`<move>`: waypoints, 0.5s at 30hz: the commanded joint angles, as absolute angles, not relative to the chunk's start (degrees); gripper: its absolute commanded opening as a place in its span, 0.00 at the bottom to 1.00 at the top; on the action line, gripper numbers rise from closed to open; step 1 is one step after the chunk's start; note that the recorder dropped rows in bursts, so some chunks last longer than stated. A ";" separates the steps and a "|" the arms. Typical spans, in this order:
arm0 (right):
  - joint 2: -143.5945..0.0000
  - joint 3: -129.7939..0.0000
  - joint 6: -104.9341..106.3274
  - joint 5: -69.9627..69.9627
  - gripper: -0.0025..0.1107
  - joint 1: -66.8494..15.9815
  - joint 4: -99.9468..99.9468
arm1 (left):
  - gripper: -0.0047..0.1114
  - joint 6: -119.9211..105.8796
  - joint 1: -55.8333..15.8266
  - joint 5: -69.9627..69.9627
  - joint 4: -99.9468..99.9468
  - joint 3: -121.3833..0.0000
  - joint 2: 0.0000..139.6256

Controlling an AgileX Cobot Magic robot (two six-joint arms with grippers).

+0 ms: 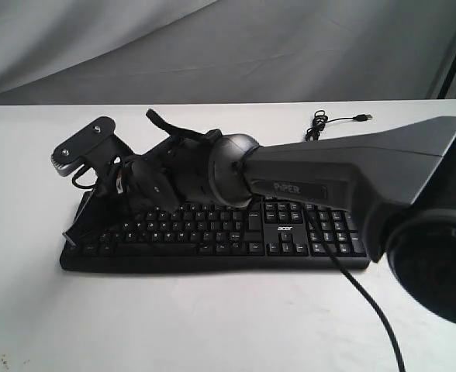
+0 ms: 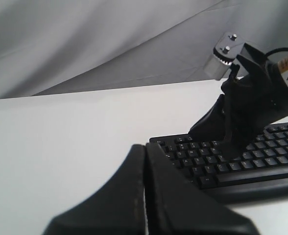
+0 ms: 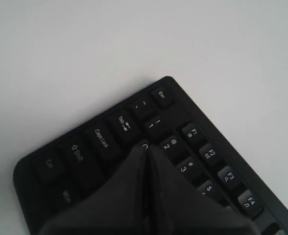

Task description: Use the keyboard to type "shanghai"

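The black keyboard (image 1: pixel 236 232) lies across the white table (image 1: pixel 212 318), white legends up, number pad on its right. My right arm reaches across it from the right. My right gripper (image 1: pixel 81 226) is shut with nothing in it, and its tip points down at the left end of the keys. In the right wrist view its joined fingertips (image 3: pixel 146 148) sit over the Q key, between Tab and 2; touch cannot be told. My left gripper (image 2: pixel 145 149) is shut and empty, raised beside the left end of the keyboard (image 2: pixel 232 166). It does not show in the exterior view.
The keyboard's thin USB cable (image 1: pixel 321 124) lies coiled behind it on the table. A thicker black arm cable (image 1: pixel 364 298) trails over the number pad toward the front. A grey cloth backdrop (image 1: pixel 212 46) hangs behind the table.
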State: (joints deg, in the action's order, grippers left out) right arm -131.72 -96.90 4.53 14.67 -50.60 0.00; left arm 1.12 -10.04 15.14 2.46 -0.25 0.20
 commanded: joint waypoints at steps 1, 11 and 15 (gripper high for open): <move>-132.52 -97.04 5.68 12.74 0.02 -50.73 0.00 | 0.04 1.28 -10.24 14.87 2.51 0.00 0.00; -134.18 -97.04 6.34 12.76 0.02 -50.73 0.00 | 0.04 1.28 -10.24 14.87 2.51 0.00 0.00; -134.45 -97.04 6.43 12.52 0.02 -50.73 0.00 | 0.04 1.28 -10.24 14.87 2.51 0.00 0.00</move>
State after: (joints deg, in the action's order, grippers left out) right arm -134.69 -96.90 6.04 13.27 -50.60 0.00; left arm 1.12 -10.04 15.14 2.46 -0.25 0.20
